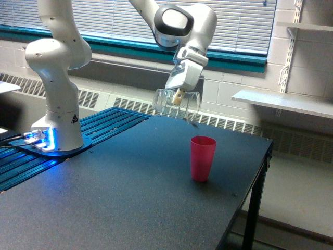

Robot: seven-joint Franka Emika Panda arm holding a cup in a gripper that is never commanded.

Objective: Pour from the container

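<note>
Your hand (178,97) pinches the container (177,103), tipped mouth-down right, so contents fall toward the pink cup (202,158) on the surface (114,198).

From my remote seat I saw the cup (202,158) standing upright on the table (130,203), toward its edge on the exterior view's right. The container (176,103) hung tipped above it and a little to the left, apart from it. The arm's base (56,130) stood at the far left, behind the table's corner.
</note>
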